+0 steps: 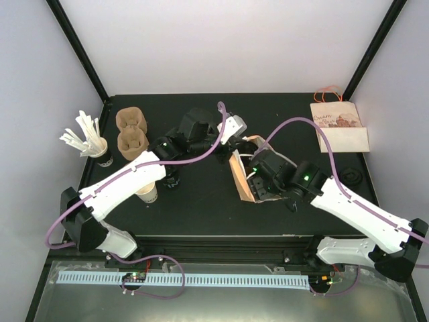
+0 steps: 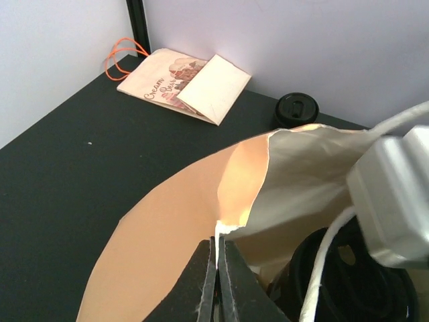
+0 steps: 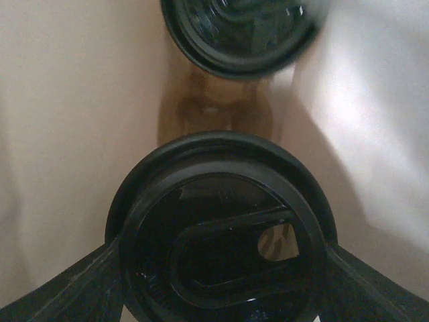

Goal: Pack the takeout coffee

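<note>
My left fingers [image 2: 207, 285] pinched the paper bag [image 2: 181, 221] open by its rim, and my right fingers [image 3: 64, 288], clasping the lidded cup [image 3: 224, 235], needed to lower it upright beside the other cup [image 3: 241, 27] inside.

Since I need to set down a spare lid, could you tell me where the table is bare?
Bare: the near strip between the white cup and the open bag, and the back just left of the flat bag. Crowded: the left edge, around the cup carriers.
</note>
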Available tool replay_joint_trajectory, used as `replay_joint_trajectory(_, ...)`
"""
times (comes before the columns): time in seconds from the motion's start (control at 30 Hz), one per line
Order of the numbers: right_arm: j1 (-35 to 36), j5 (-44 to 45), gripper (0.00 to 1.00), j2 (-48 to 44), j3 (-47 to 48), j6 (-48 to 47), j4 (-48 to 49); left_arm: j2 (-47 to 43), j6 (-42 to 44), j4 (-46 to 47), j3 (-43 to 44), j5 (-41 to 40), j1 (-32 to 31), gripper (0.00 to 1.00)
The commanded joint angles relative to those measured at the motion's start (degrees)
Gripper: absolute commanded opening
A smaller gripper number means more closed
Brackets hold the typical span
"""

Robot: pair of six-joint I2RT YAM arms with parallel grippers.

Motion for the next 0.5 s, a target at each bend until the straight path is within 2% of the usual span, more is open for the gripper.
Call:
replay_joint_trajectory(0.0,0.3,3.2,0.58,-0.6,-3.6,3.4,-0.4,-0.3,-0.6,-0.6,1.7,0.0,0.0,0.02)
replay_joint_trajectory(0.2,0.1,7.0,0.58,1.5,-3.0,4.7,-0.7,-1.0,-0.6,-0.7,0.9,0.2,0.0,0.02)
replay_joint_trajectory(0.47,-3.3,1.7,0.58,2.9,-2.0,1.5,2.3,-3.5,1.1,1.8,-2.6,3.8,0.0,0.03)
